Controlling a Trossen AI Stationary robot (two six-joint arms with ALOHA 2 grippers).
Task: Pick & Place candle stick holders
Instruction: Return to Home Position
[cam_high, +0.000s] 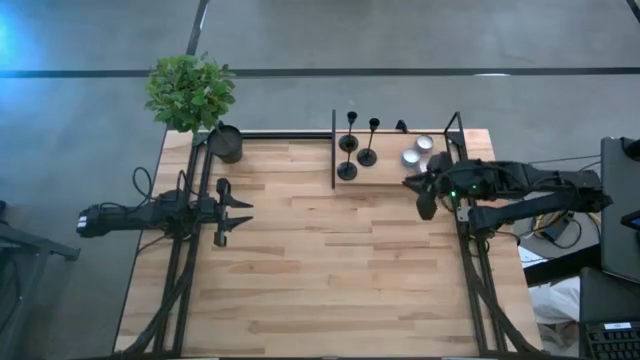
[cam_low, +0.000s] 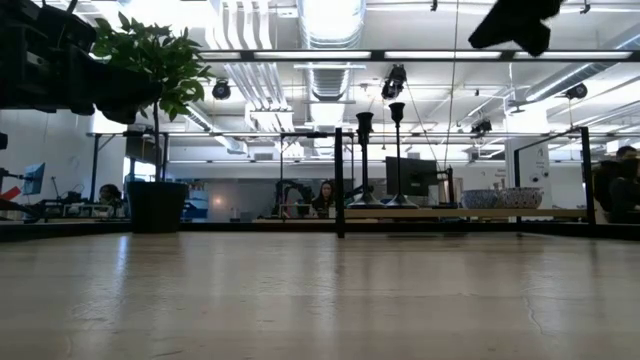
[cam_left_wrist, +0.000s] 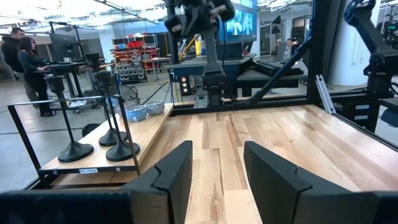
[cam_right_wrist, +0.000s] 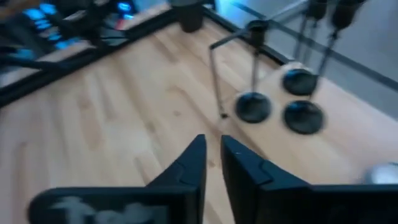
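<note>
Jaws on the right arm (cam_high: 520, 185) are drawn nearly together, only a slit between them and nothing in it; they hang high above the worktop (cam_high: 330, 270) at the near right corner of the shelf (cam_high: 385, 172), just beside two small pale bowls (cam_high: 410, 157). Jaws on the left arm (cam_high: 150, 213) are spread and empty, over the left side of the worktop, well apart from the shelf.

The step in hand looks like the retreat to rest, and it falls mainly to the right arm. Done well, it lifts first, then folds back toward its own side, so the jaws pass clear of the thin black frame (cam_high: 333, 150) round the shelf and never cross the bowls or the holders (cam_high: 367, 157). A slow, straight pull away is the safer choice; a sideways sweep at shelf height could clip a post or topple a stem.

All three holders stand clustered on the left part of the shelf, just inside the frame's left post. Each is upright: round base flat on the shelf, thin stem rising, cup facing up. The long axis runs along the stem, square to the shelf. The low view shows two stems plumb; the third cannot be made out there
</note>
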